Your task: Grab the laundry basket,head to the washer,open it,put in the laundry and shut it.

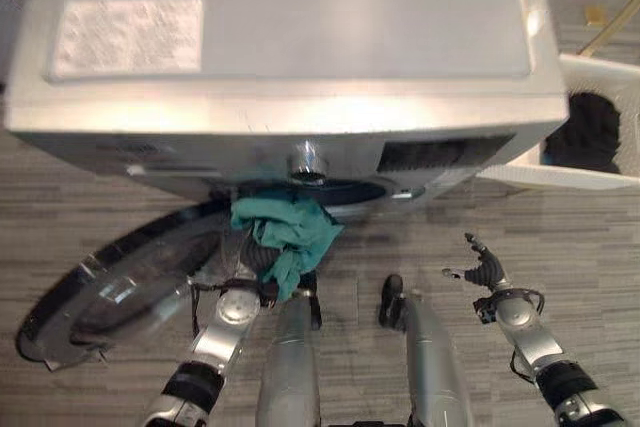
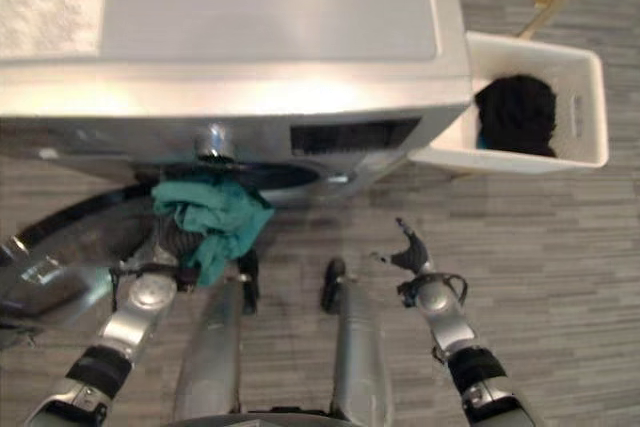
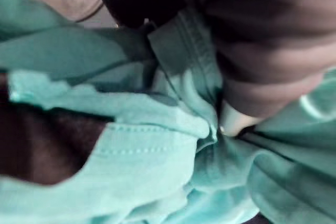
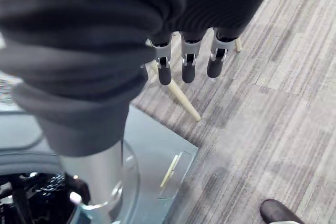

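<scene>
**Where each camera looks**

The two eye views look steeply down from the head onto the silver-grey washing machine (image 1: 290, 37) and the grey striped floor (image 2: 560, 247). They share the machine and its open round door (image 1: 110, 287). The right eye sees more of the white plastic laundry basket (image 2: 590, 97). The left wrist view is very near crumpled teal cloth (image 3: 157, 145). The right wrist view looks along its right hand (image 4: 184, 61) toward the floor.

Home laundry spot: front-load washer (image 1: 290, 57), door (image 1: 120, 282) open, white laundry basket (image 2: 585, 107) right, grey wood-look floor (image 2: 560, 247).
</scene>
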Tool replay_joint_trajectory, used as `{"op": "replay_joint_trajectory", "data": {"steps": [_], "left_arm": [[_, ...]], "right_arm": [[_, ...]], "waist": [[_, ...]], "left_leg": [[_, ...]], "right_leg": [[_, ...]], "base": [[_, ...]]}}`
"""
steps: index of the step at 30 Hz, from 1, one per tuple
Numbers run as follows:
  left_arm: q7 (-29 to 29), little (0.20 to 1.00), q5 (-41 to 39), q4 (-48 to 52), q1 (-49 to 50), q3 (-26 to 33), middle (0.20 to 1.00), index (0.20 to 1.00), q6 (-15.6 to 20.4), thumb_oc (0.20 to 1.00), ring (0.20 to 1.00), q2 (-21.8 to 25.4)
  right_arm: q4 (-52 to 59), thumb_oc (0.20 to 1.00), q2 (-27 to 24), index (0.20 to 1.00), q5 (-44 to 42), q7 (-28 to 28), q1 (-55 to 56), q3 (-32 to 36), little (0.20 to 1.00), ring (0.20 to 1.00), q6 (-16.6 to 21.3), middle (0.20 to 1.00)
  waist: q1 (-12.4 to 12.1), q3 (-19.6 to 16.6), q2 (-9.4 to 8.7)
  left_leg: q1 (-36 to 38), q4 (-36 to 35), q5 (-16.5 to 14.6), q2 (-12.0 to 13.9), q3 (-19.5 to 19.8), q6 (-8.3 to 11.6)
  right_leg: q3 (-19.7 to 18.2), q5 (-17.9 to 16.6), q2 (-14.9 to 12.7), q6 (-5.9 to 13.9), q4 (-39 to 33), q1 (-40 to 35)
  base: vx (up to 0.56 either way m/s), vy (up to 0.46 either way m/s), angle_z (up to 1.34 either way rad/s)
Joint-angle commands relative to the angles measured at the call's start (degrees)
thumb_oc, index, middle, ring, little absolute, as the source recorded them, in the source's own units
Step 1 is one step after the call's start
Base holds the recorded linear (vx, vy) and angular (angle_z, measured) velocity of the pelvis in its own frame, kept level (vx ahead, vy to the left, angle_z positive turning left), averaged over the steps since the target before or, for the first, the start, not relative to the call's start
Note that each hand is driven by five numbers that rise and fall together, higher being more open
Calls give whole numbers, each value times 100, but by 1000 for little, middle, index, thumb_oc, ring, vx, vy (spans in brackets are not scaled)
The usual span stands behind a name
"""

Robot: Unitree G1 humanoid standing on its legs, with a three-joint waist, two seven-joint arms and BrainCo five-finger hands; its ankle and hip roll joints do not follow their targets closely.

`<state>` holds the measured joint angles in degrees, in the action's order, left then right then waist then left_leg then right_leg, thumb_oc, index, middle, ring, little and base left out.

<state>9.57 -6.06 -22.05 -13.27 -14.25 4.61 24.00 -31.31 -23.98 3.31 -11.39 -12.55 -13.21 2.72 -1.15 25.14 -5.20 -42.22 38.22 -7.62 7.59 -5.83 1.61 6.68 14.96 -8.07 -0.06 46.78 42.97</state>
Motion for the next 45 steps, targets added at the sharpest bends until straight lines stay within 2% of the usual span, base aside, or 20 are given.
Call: {"op": "replay_joint_trajectory", "data": {"steps": [1, 4, 5, 8, 10, 14, 15, 16, 17, 20, 22, 23, 24, 28, 35, 41, 42, 43, 45], "left_arm": [[367, 200, 147, 277, 81, -122, 200, 200, 314, 200, 200, -5], [703, 200, 221, 306, -490, -190, 200, 200, 305, 200, 200, -32], [707, 200, 221, 297, -500, -195, 200, 200, 308, 200, 200, -35], [1273, 200, 365, 133, -1429, -259, 200, 200, 311, 200, 200, 93], [1566, 200, 353, -159, -2043, -356, 200, 200, 273, 200, 200, 180], [1830, 200, 336, -824, -3163, -535, 200, 200, 257, 200, 200, 599], [1993, 200, 492, -1163, -3907, -734, 200, 200, 245, 200, 200, 988], [2060, 200, 578, -1316, -4261, -899, 200, 200, 249, 200, 200, 1177], [2063, 200, 571, -1347, -4300, -922, 200, 200, 261, 200, 200, 1179], [2324, 200, 932, -1594, -5137, -1363, 200, 200, 211, 200, 200, 1675], [2362, 200, 1052, -1636, -5279, -1470, 200, 200, 160, 200, 200, 1743], [2369, 696, 1104, -1762, -5427, -1565, 696, 696, 117, 696, 696, 1782], [2358, 1000, 1407, -2116, -5863, -1927, 1000, 1000, -42, 1000, 1000, 1948], [1888, 1000, 1849, -2996, -6566, -2574, 1000, 1000, -368, 1000, 1000, 2069], [1146, 1000, 2157, -2658, -6179, -2502, 1000, 1000, -413, 1000, 1000, 1937], [1332, 1000, 1789, -2163, -5115, -1776, 1000, 1000, -245, 1000, 1000, 1688], [1333, 1000, 1685, -1987, -4801, -1591, 1000, 1000, -222, 1000, 1000, 1617], [1276, 1000, 1247, -1714, -4054, -1149, 1000, 1000, -94, 1000, 1000, 1346], [1148, 1000, 985, -1292, -3203, -779, 1000, 1000, -6, 1000, 1000, 1084]], "right_arm": [[396, 1000, -139, 1000, -252, -312, 268, 100, 1000, 1000, 253, 1000], [565, 1000, -102, 1000, -379, -472, 214, 173, 1000, 1000, 352, 1000], [566, 1000, -103, 1000, -379, -472, 213, 178, 1000, 1000, 352, 1000], [682, 1000, -77, 1000, -410, -551, 180, 144, 1000, 1000, 472, 1000], [690, 1000, -70, 1000, -432, -581, 175, 66, 1000, 1000, 545, 1000], [794, 1000, -150, 1000, -469, -553, 102, 4, 1000, 1000, 667, 1000], [894, 1000, -278, 1000, -487, -521, 62, -38, 1000, 1000, 793, 1000], [913, 1000, -328, 1000, -506, -495, 44, -54, 1000, 1000, 844, 1000], [909, 1000, -318, 1000, -507, -493, 32, -44, 1000, 1000, 846, 1000], [992, 1000, -466, 1000, -538, -399, 23, -110, 1000, 1000, 1031, 1000], [1020, 1000, -476, 1000, -557, -362, 53, -133, 1000, 1000, 1074, 1000], [1043, 1000, -501, 1000, -570, -332, 74, -129, 1000, 1000, 1094, 1000], [1024, 1000, -561, 1000, -591, -298, 64, -183, 1000, 1000, 1150, 1000], [1046, 1000, -721, 1000, -643, -174, 3, -188, 1000, 1000, 1145, 1000], [1062, 1000, -743, 1000, -613, 60, 79, -129, 1000, 1000, 1001, 1000], [896, 1000, -550, 1000, -616, 22, 171, -164, 1000, 1000, 972, 1000], [848, 1000, -504, 1000, -589, 1, 201, -173, 1000, 1000, 941, 1000], [685, 1000, -341, 1000, -533, -44, 233, -158, 1000, 1000, 837, 1000], [472, 1000, -192, 1000, -463, -98, 266, -150, 1000, 1000, 701, 1000]], "waist": [[51, -444, 67], [152, -420, 41], [152, -453, 46], [302, -478, 41], [400, -476, 33], [543, -494, 19], [641, -513, 27], [684, -537, 41], [680, -538, 34], [777, -591, 76], [789, -612, 89], [800, -637, 89], [825, -678, 109], [848, -714, 151], [747, -794, 145], [643, -887, 95], [633, -911, 100], [562, -963, 100], [497, -992, 107]], "left_leg": [[-406, 226, -114, -39, 238, -229], [-1426, 1189, -390, 31, 333, -298], [-1491, 1233, -409, 35, 341, -298], [-2353, 1928, -640, 75, 461, -378], [-2629, 2167, -730, 93, 505, -418], [-3093, 2489, -830, 107, 526, -456], [-3335, 2693, -883, 78, 557, -490], [-3452, 2769, -916, 82, 566, -501], [-3478, 2784, -921, 79, 568, -502], [-3814, 3011, -975, 47, 589, -502], [-3881, 3026, -976, 45, 596, -492], [-3934, 3046, -972, 42, 591, -486], [-4056, 3107, -960, 24, 608, -493], [-4181, 3164, -936, -8, 614, -475], [-4100, 3192, -944, -71, 612, -431], [-3739, 2775, -812, -9, 645, -330], [-3603, 2627, -765, 4, 635, -314], [-3254, 2248, -671, 5, 596, -251], [-2725, 1734, -547, 7, 526, -186]], "right_leg": [[-77, 57, -1, 204, -210, -35], [-208, 359, -60, 46, 586, 913], [-209, 378, -60, 45, 625, 972], [-324, 618, -132, -31, 1334, 1819], [-405, 690, -152, -58, 1600, 2125], [-487, 751, -161, -52, 1927, 2576], [-536, 788, -154, -55, 2102, 2805], [-553, 800, -161, -45, 2193, 2918], [-555, 807, -164, -43, 2211, 2943], [-579, 818, -166, -22, 2441, 3255], [-584, 811, -170, -6, 2468, 3315], [-585, 802, -168, 0, 2483, 3361], [-585, 770, -163, 16, 2514, 3464], [-591, 736, -167, 43, 2588, 3574], [-623, 756, -162, 21, 2675, 3575], [-478, 650, -169, 31, 2239, 3188], [-435, 606, -170, 35, 2072, 3040], [-346, 521, -165, 71, 1683, 2716], [-265, 381, -156, 131, 1161, 2227]], "base": [[-64, 18, -3], [-53, 17, -4], [-56, 44, -4], [-9, 58, -3], [5, 61, 0], [5, 50, -5], [23, 55, -8], [19, 41, -5], [15, 31, 2], [8, 13, 0], [13, 19, 9], [0, 0, 0], [0, 0, 0], [-2, -2, 1], [-2, -27, 7], [-36, -17, 1], [-74, -16, 6], [-83, -18, 4], [-63, -12, -1]]}}
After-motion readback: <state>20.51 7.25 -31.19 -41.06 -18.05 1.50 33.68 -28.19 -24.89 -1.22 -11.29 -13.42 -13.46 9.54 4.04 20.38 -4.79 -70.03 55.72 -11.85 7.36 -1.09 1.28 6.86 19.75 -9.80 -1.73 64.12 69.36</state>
